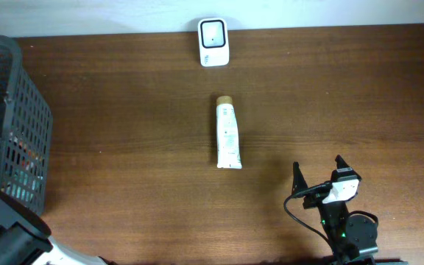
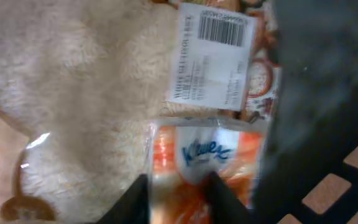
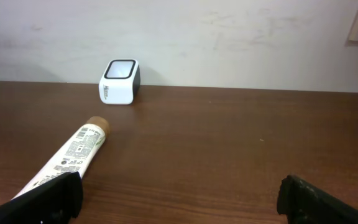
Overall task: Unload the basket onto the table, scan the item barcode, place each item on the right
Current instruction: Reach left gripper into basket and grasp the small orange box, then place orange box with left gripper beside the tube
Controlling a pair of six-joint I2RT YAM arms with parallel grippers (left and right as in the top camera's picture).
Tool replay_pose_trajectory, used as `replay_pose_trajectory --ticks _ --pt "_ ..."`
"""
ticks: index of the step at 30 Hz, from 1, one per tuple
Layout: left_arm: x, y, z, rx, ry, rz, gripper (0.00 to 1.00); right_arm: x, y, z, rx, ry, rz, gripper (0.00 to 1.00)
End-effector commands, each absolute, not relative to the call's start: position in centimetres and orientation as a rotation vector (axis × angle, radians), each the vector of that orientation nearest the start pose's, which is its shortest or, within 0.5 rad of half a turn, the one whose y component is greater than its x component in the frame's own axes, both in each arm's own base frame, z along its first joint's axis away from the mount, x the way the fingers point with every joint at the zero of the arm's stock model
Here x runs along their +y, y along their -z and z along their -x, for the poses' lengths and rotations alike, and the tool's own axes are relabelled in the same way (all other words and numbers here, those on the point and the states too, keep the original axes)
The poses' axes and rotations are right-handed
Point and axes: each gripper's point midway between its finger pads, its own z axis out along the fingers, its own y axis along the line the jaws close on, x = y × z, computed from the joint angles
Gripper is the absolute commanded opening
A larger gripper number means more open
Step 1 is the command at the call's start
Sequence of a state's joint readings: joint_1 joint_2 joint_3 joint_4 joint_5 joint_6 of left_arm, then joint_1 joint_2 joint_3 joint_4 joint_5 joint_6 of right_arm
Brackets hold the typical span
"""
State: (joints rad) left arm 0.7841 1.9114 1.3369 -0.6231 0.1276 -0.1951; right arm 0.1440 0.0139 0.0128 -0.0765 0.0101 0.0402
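Brown tabletop (image 1: 124, 110) holds a white tube (image 1: 228, 132) in the middle and a white scanner (image 1: 213, 43) at the far edge. Inside the grey basket (image 1: 20, 110), the left end effector (image 2: 179, 193) sits around an orange tissue pack (image 2: 197, 149); I cannot tell if it squeezes. The right end effector (image 1: 320, 173) is wide apart.

The blue brand name "Kleenex" stands on the white-and-orange pack (image 2: 205, 155). Just above the pack, a white label (image 2: 209, 59) carries a black barcode along its top edge, with lines of print below it too blurred to read. The tube (image 1: 228, 134) on the desk (image 1: 124, 110) bears fine print, too small to make out.
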Motion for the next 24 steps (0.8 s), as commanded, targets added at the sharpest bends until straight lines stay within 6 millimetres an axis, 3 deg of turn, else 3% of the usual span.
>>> replay_pose_trajectory --ticks 1,4,7,10,13,14,15,18,20,23,24 --pt "29.0 -1.9 -30.7 2.521 -0.005 1.317 0.05 3.3 -15.4 -24.4 1.655 -0.125 0.082 0.98" --pt "29.2 -2.9 -31.1 2.508 -0.010 1.310 0.00 3.3 -15.4 -24.4 1.655 -0.125 0.082 0.98" --pt "30.0 -6.7 -31.9 2.444 -0.038 1.270 0.00 3.3 -15.4 -24.4 1.655 -0.125 0.082 0.98" --pt "30.9 -14.1 -32.8 2.266 -0.093 1.230 0.00 3.3 -15.4 -24.4 1.655 -0.125 0.082 0.98" --pt "31.0 -25.1 -32.9 1.939 -0.102 1.240 0.00 3.3 -15.4 -24.4 1.655 -0.125 0.082 0.98" --pt "30.6 -27.7 -32.5 1.853 -0.090 1.247 0.00 3.3 -15.4 -24.4 1.655 -0.125 0.082 0.98" --pt "29.8 -31.0 -32.1 1.764 -0.072 1.225 0.00 3.3 -15.4 -24.4 1.655 -0.125 0.082 0.98" --pt "26.5 -36.7 -31.6 1.673 -0.005 1.074 0.00 3.3 -15.4 -24.4 1.655 -0.125 0.082 0.99" --pt "21.0 -40.0 -31.9 1.679 0.127 0.910 0.00 3.3 -15.4 -24.4 1.655 -0.125 0.082 0.98" --pt "15.1 -39.6 -33.7 1.787 0.255 0.766 0.00 3.3 -15.4 -24.4 1.655 -0.125 0.082 0.98" --pt "12.3 -38.8 -34.8 1.859 0.281 0.663 0.00 3.3 -15.4 -24.4 1.655 -0.125 0.082 0.98"
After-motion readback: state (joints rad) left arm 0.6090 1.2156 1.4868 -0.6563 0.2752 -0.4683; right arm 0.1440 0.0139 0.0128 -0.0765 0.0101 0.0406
